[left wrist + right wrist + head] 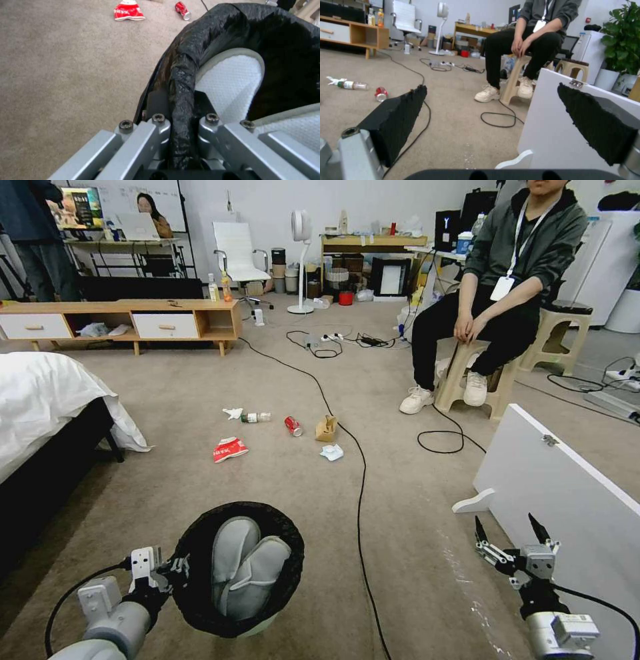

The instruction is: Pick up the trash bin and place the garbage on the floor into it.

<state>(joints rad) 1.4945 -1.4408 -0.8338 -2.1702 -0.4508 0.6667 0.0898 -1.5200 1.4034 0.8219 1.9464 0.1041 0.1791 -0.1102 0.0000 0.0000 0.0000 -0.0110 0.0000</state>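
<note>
- On the beige-grey carpet floor (413,553): six litter pieces at twelve o'clock from the round pale black-bagged trash bin (200,607) — one crushed red can (293,426), one brown paper bag (326,428), one red-white wrapper (229,449), two white crumpled tissues (331,452), one clear green-capped bottle (256,417).
- Left gripper (181,130): clamped tight on bin rim at nine o'clock.
- Right gripper (511,535): spread wide, holding nothing, beside a white board (567,500).

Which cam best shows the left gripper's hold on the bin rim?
Left wrist view: the left gripper is shut on the trash bin, fingers either side of the bag-wrapped rim. Head view shows the same gripper at the bin's near-left edge, contact less clear. Right wrist view looks across the room instead.
</note>
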